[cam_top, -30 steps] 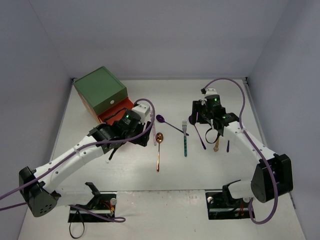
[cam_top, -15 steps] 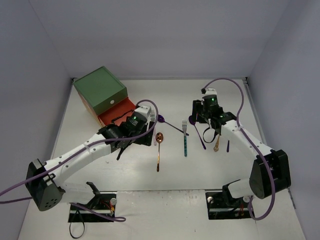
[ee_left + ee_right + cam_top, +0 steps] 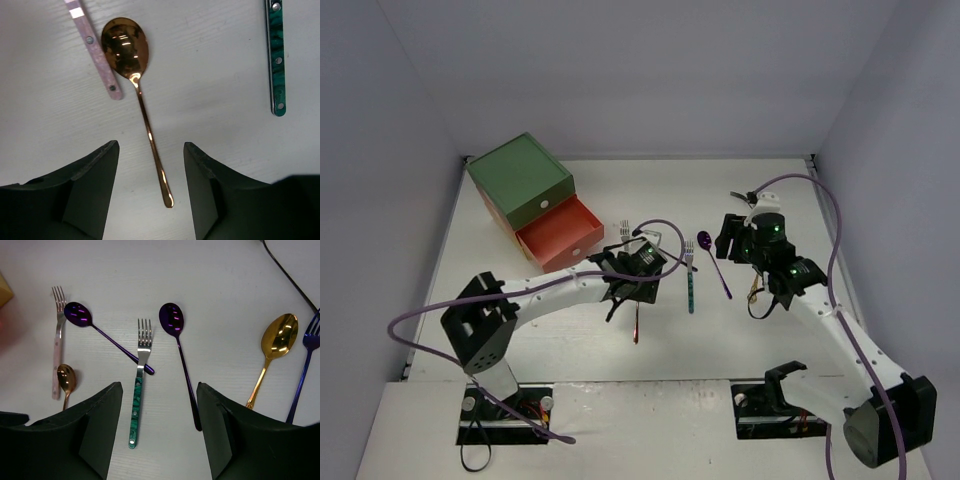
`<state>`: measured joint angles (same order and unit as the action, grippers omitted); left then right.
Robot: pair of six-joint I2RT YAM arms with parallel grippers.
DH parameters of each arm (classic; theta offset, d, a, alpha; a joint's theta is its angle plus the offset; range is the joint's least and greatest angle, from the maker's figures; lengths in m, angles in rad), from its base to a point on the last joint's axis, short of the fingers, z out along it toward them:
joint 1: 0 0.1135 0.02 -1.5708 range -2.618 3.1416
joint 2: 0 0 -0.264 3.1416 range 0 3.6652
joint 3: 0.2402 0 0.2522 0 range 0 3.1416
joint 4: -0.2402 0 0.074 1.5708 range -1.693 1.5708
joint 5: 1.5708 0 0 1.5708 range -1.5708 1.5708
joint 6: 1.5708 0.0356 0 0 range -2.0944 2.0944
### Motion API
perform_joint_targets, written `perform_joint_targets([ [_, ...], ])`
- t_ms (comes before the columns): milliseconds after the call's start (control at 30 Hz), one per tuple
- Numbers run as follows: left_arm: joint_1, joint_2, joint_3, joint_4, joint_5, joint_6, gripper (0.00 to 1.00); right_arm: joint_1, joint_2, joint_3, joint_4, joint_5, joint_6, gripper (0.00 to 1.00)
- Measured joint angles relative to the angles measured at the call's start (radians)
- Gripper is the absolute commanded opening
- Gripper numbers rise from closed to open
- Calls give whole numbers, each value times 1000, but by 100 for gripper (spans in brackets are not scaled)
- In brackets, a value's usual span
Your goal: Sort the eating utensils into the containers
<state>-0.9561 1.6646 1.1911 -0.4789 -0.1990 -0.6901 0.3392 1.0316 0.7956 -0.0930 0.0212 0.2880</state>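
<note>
A copper spoon [image 3: 125, 47] lies on the white table, its thin handle running between the fingers of my left gripper [image 3: 150, 145]. That gripper is open and not touching the handle. A pink-handled fork [image 3: 97, 55] lies just left of the spoon's bowl, and a teal-handled fork [image 3: 276, 60] lies to the right. My right gripper [image 3: 159, 386] hangs open and empty above the table. Ahead of it lie the teal fork [image 3: 140, 385], two purple spoons [image 3: 77, 315] [image 3: 172, 320], a gold spoon [image 3: 280, 335] and a blue fork [image 3: 307, 355]. The chest [image 3: 520, 180] stands at the back left, its orange-red drawer [image 3: 560, 232] pulled out.
The left arm reaches across from the near left, with its purple cable [image 3: 430, 315] looping over the table. The side walls stand close to the chest and to the right arm. A utensil's thin dark handle crosses the far right of the right wrist view.
My left gripper has moved right, away from the open drawer, to sit over the copper spoon's handle, and its jaws have narrowed. The right arm has shifted right and back from the utensils.
</note>
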Motion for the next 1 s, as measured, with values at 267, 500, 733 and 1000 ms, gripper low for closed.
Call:
perform_joint_targets([
  [267,-21,141,19,21,-22,-81,41,-5,-91,-34,-3,-22,20,59],
  [500,-21,190,25,26,-37,-103,36,-5,-92,-48,-6,-37,27,60],
  [733,-17,206,40,37,-40,-113,1,-5,-92,-54,-8,-37,27,60],
  [1000,-17,205,48,26,-39,-109,0,-5,-98,-75,-9,-37,25,60],
])
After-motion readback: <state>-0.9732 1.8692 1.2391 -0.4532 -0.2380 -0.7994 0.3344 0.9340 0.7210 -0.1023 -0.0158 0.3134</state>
